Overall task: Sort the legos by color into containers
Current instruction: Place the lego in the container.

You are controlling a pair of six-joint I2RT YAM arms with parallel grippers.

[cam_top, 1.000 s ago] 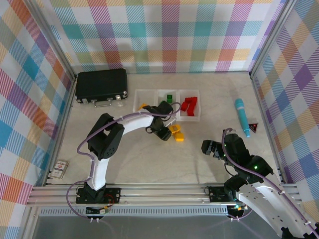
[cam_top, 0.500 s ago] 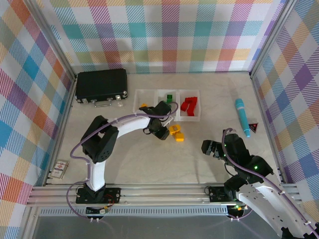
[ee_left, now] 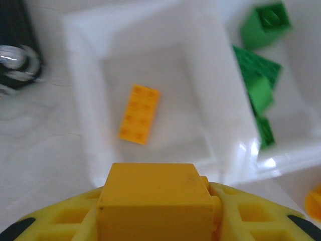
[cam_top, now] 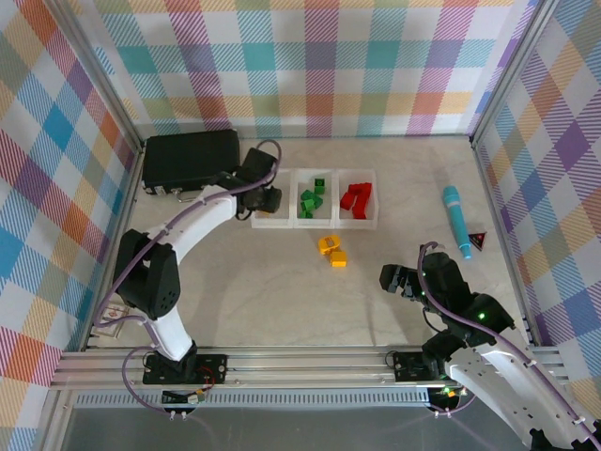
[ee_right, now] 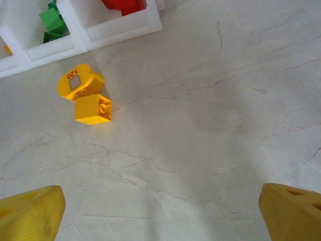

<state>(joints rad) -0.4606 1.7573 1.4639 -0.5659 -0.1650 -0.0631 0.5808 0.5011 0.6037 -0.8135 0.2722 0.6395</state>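
So the left end effector (cam_top: 267,199) is clamped on a chunky yellow plastic brick (ee_left: 153,198) over the left bin of the three joined white plastic bins (cam_top: 315,224), tight beside the black latched case (cam_top: 191,160). One flat yellow brick (ee_left: 139,114) lies in that bin; green bricks (cam_top: 312,199) middle, red bricks (cam_top: 356,197) right. Two loose yellow pieces (cam_top: 331,251) sit just off the bins' near edge on the pale marbled surface (cam_top: 263,291), lots of bare room around. The right end effector (ee_right: 160,216) is spread wide, well apart
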